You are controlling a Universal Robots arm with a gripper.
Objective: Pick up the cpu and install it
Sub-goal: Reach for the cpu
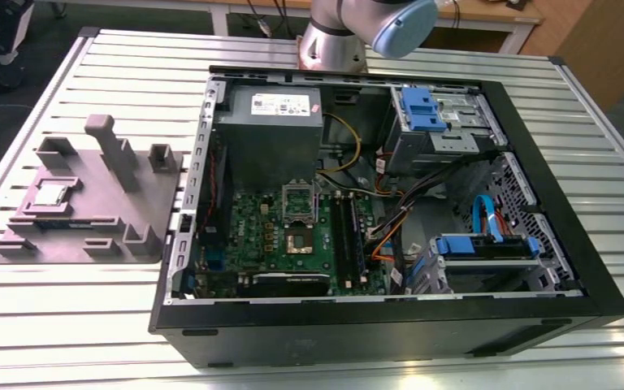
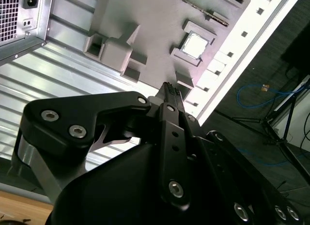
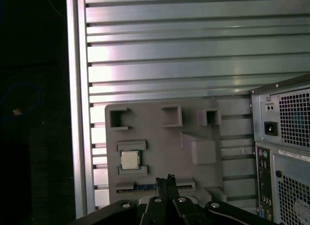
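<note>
In the exterior view an open computer case [image 1: 399,321] lies on a slatted metal table [image 1: 84,325]. Inside it, a grey power supply [image 1: 274,134] sits beside a green motherboard [image 1: 257,240], whose dark socket [image 1: 301,240] is uncovered. Blue drive cages [image 1: 434,110] and loose cables [image 1: 393,223] crowd the side toward the exterior view's right. The arm [image 1: 340,36] rises behind the case's far wall. Toward the exterior view's left, just beside the case but apart from it, lies a grey tray [image 1: 106,240] with raised blocks and an upright post [image 1: 111,150]. The cpu [image 1: 52,195] lies flat in one of the tray's recesses, near the table's edge. Bare slats lie open in front of the tray.

In the second wrist view the gripper [image 2: 169,88] hangs above the tray [image 2: 145,22] with its fingers pressed together, gripping nothing. The cpu [image 2: 196,45] sits in its recess, apart from the fingertips, with low blocks around it. A corner of the case [image 2: 22,17] stands close by; past the table's edge is dark floor.

In the first wrist view the closed gripper [image 3: 164,178] is over the tray's [image 3: 160,113] near rim. The cpu [image 3: 129,160] lies close beside it between two ridges. The case's [image 3: 286,152] rear wall borders the tray.
</note>
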